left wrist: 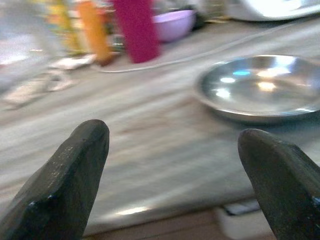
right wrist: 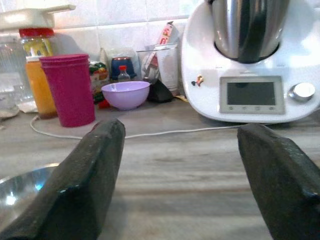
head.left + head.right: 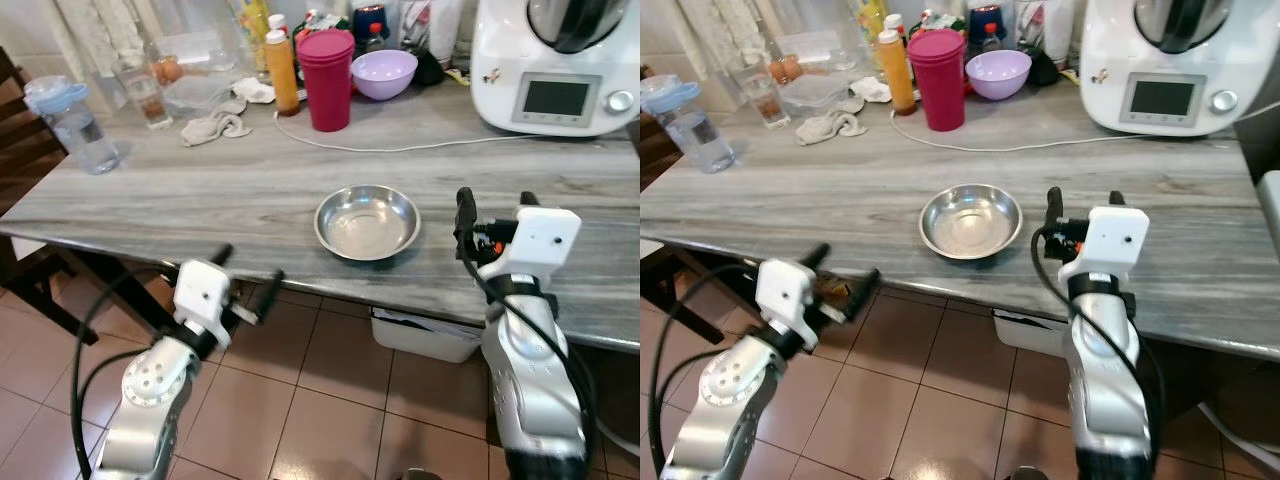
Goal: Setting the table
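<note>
A shallow steel bowl (image 3: 367, 222) sits empty near the front edge of the grey wooden table (image 3: 200, 190). My left gripper (image 3: 247, 275) is open, low at the table's front edge and to the left of the bowl. In the left wrist view the steel bowl (image 1: 260, 87) lies ahead, off toward one finger (image 1: 280, 180). My right gripper (image 3: 495, 195) is open over the tabletop just right of the bowl, with nothing between its fingers (image 2: 85, 185). A stack of magenta cups (image 3: 326, 80) and a purple bowl (image 3: 384, 72) stand at the back.
A white kitchen machine (image 3: 555, 65) fills the back right, and its white cable (image 3: 400, 148) crosses the table. An orange bottle (image 3: 282, 72), a crumpled cloth (image 3: 215, 125), a glass (image 3: 143, 95) and a water bottle (image 3: 78, 125) stand at the back left. A white box (image 3: 425, 335) sits under the table.
</note>
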You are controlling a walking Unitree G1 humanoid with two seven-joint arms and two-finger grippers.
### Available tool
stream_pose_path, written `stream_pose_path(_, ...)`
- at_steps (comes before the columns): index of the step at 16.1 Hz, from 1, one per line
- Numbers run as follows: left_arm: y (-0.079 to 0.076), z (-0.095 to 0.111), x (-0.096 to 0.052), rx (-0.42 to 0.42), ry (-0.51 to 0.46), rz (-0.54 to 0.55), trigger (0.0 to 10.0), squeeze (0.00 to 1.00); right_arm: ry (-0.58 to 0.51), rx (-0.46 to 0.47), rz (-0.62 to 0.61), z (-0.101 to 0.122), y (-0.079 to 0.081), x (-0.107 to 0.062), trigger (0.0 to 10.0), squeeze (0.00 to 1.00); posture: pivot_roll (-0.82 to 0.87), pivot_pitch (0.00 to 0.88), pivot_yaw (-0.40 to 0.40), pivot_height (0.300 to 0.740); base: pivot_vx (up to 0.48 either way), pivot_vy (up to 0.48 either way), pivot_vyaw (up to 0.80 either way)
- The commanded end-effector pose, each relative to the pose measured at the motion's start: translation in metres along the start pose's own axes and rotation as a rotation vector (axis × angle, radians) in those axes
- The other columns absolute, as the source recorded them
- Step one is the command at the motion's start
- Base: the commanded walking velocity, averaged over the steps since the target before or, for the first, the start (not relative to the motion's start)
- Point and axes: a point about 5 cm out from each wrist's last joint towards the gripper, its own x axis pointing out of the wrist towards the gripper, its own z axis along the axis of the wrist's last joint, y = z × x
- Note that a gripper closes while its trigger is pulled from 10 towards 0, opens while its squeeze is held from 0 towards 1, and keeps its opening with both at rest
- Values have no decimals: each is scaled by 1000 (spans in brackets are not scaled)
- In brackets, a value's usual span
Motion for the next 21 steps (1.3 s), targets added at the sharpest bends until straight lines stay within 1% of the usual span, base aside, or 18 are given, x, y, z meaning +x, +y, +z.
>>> stream_pose_path(1, 11, -6, 1, 14, 39, 90, 10000, 0, 25, -17, 7, -3, 0, -8, 10000, 1000, -262, 74, 145, 740, 0, 0, 0)
stream_pose_path(3, 17, -7, 5, 38, 37, 168, 10000, 0, 71, -45, 2, -10, -7, -25, 10000, 1000, -272, 54, 140, 740, 0, 0, 0)
stream_pose_path(4, 20, -9, 5, 28, 47, 209, 10000, 0, 87, -53, -2, -12, -10, -32, 10000, 1000, -279, 39, 137, 740, 0, 0, 0)
stream_pose_path(5, 24, -12, 3, 27, 53, 248, 10000, 0, 106, -63, -3, -13, -11, -39, 10000, 1000, -285, 26, 134, 740, 0, 0, 0)
stream_pose_path(6, 33, -18, -5, 15, 71, 346, 10000, 0, 133, -78, -2, -16, -12, -48, 10000, 969, -289, 14, 124, 740, 0, 0, 0)
stream_pose_path(7, 37, -21, -9, -4, 76, 387, 10000, 0, 145, -84, -19, -17, -13, -51, 10000, 0, -290, 13, 120, 740, 0, 0, 0)
stream_pose_path(9, 39, -25, -13, -21, 80, 418, 10000, 0, 168, -81, -48, -19, -17, -53, 10000, 0, -302, 17, 113, 740, 0, 0, 0)
stream_pose_path(10, 36, -31, -13, -57, 102, 421, 10000, 0, 178, -67, -49, -18, -17, -55, 10000, 0, -309, 15, 112, 740, 0, 0, 0)
stream_pose_path(11, 31, -31, -10, -78, 108, 410, 10000, 0, 180, -62, -56, -15, -19, -54, 10000, 0, -317, 13, 114, 740, 0, 0, 0)
stream_pose_path(12, 29, -28, -5, -61, 91, 383, 10000, 0, 190, -69, -58, -15, -19, -54, 10000, 0, -319, 14, 119, 740, 0, 0, 0)
stream_pose_path(13, 27, -28, 0, -54, 86, 377, 10000, 0, 185, -119, -73, -16, -23, -52, 10000, 0, -324, 14, 121, 740, 0, 0, 0)
stream_pose_path(14, 28, -30, 1, -61, 98, 382, 10000, 0, 201, -94, -84, -21, -23, -53, 10000, 0, -331, 20, 116, 740, 0, 0, 0)
stream_pose_path(15, 27, -30, 2, -72, 101, 356, 10000, 0, 219, -48, -107, -20, -23, -51, 10000, 0, -342, 36, 104, 740, 0, 0, 0)
stream_pose_path(16, 24, -32, 0, -72, 111, 348, 10000, 0, 237, -74, -93, -19, -22, -54, 10000, 0, -350, 46, 93, 740, 0, 0, 0)
stream_pose_path(17, 21, -32, -2, -77, 111, 345, 10000, 0, 260, -54, -78, -20, -21, -56, 10000, 0, -360, 49, 91, 740, 0, 0, 0)
stream_pose_path(18, 18, -32, -2, -74, 103, 334, 10000, 0, 266, -76, -54, -19, -20, -60, 10000, 0, -373, 46, 91, 740, 0, 0, 0)
stream_pose_path(20, 15, -33, 3, -88, 105, 332, 10000, 0, 252, -77, -70, -18, -25, -65, 10000, 0, -395, 57, 90, 740, 0, 0, 0)
stream_pose_path(21, 12, -34, 3, -91, 110, 312, 10000, 0, 266, -60, -80, -19, -28, -71, 10000, 0, -408, 72, 93, 740, 0, 0, 0)
